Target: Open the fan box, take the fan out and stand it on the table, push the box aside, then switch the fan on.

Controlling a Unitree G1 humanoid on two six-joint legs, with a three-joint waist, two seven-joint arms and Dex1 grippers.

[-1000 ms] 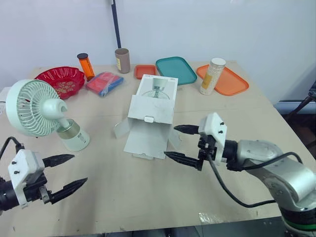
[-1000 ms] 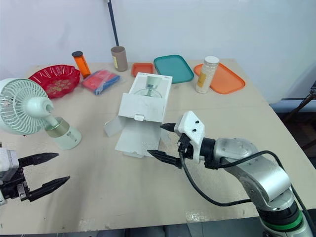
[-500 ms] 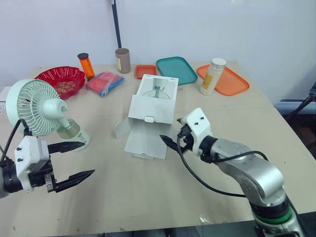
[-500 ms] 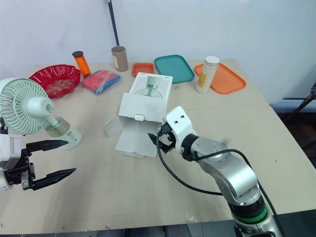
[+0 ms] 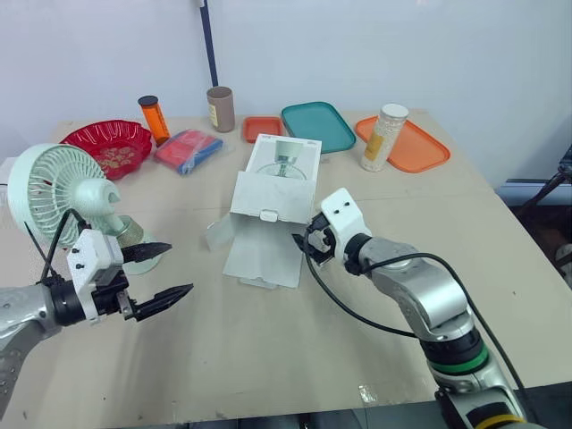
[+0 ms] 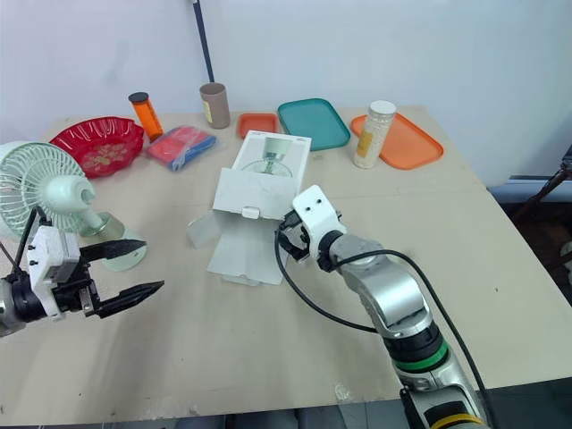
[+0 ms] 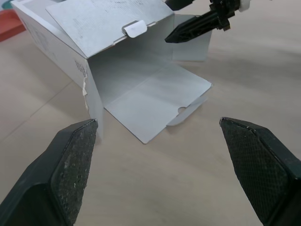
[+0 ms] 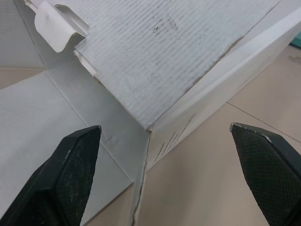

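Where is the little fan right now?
In the head views, the fan stands upright at the left of the table, nearer the robot than the red bowl, left of the open fan box, with the left gripper beside its base.

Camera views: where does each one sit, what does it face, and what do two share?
Head eyes: on the head, facing down over the table; both arms show.
Left wrist: faces the open fan box past the open left gripper.
Right wrist: close on the fan box's corner, right gripper open.
Both wrists share the box.

pale wall (image 5: pixel 402 45), beige wooden table (image 5: pixel 268 349)
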